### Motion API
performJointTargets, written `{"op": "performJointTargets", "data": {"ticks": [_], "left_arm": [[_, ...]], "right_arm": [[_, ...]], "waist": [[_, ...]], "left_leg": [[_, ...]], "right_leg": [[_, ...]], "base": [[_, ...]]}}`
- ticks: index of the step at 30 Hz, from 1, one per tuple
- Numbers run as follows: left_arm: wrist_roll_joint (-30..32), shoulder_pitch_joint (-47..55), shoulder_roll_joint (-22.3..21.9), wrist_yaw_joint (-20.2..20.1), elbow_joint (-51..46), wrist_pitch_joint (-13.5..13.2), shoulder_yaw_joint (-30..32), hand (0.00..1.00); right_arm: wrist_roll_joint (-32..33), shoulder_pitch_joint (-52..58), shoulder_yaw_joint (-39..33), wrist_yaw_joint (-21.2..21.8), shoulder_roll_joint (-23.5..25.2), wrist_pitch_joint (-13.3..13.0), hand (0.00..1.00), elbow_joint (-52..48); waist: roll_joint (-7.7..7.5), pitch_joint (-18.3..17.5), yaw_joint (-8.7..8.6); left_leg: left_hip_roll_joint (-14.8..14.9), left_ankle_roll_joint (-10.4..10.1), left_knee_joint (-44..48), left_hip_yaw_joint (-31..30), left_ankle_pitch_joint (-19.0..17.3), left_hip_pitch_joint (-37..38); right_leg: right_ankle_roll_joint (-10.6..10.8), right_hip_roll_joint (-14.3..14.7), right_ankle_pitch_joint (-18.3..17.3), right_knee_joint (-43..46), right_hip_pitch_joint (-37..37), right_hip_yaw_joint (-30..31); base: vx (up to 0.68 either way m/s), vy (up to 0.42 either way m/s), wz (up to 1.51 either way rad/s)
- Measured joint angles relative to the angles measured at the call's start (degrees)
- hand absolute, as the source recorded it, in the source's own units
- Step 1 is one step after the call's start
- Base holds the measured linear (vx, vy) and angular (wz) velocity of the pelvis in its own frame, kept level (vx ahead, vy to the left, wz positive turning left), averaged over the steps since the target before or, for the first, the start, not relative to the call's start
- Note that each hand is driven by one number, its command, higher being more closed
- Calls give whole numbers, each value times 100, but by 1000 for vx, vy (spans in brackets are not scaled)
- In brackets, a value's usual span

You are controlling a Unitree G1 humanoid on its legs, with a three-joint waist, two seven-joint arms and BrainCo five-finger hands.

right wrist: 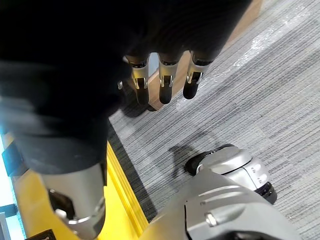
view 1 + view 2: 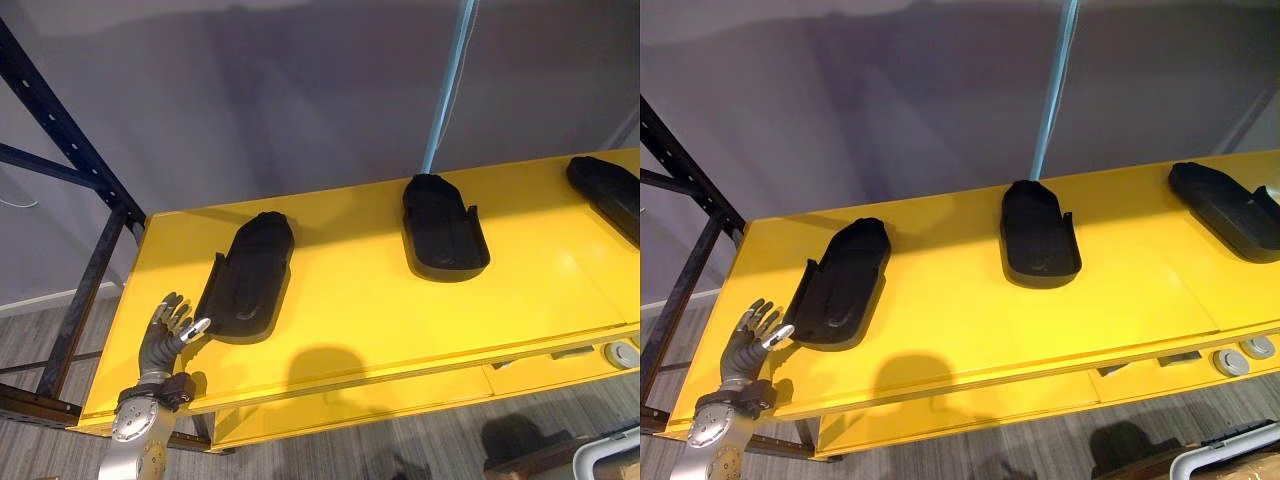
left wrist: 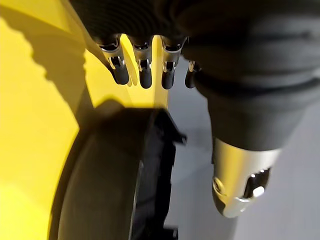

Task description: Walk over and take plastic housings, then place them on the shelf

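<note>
Leftmost housing (image 2: 250, 275), middle housing (image 2: 442, 225) and rightmost housing (image 2: 610, 190) lie well apart on the yellow shelf (image 2: 360, 310). Left robot hand (image 2: 163, 338), fingers spread and empty, sits just beside the leftmost housing. Right robot hand (image 1: 165, 82) hangs above the floor (image 1: 250, 85), fingers straight

Left arm (image 2: 128, 452): comes in from the lower left, forearm roughly level.
Left hand (image 2: 162, 340): pointing forward, palm facing right, fingers spread and nearly straight, thumb held out to the side.
Right hand (image 1: 166, 85): pointing downward, fingers straight in a row, thumb apart.
</note>
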Motion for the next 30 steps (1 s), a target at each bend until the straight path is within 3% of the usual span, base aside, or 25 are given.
{"op": "performJointTargets", "data": {"ticks": [10, 24, 25, 27, 30], "left_arm": [[-957, -107, 465, -574, -103, 17, -620, 0], [-1222, -77, 621, -742, -350, 105, -1146, 0], [-1213, -78, 619, -734, -356, 105, -1148, 100], [-1078, -82, 476, -628, -406, 108, -1077, 100], [-49, -90, -664, 87, -807, 120, -436, 100]], "right_arm": [[2, 1, 1, 72, -18, 3, 0, 256], [3, -2, 110, 187, -197, 7, 0, 422], [3, -2, 110, 191, -197, 7, 0, 422], [3, -3, 110, 200, -194, 7, 0, 422], [4, -29, 97, 194, -164, 8, 0, 474]], "waist": [[31, 24, -57], [61, 41, -106], [61, 41, -104], [60, 41, -101], [47, 50, -96]], "left_leg": [[-11, 0, -34, -5, -1, 34], [-11, -3, -41, -12, -3, 120], [-11, -3, -41, -13, -3, 119], [-11, -3, -42, -29, -3, 117], [-13, -3, -42, -93, -3, 103]], "right_leg": [[22, -6, 22, -75, 65, -14], [23, -8, 20, -83, 153, -28], [23, -8, 20, -84, 154, -29], [22, -8, 20, -91, 163, -41], [22, -16, 19, -95, 195, -92]], "base": [[3, 1, 0], [0, 0, 0], [0, 0, 0], [7, 1, 3], [7, 6, 10]]}}
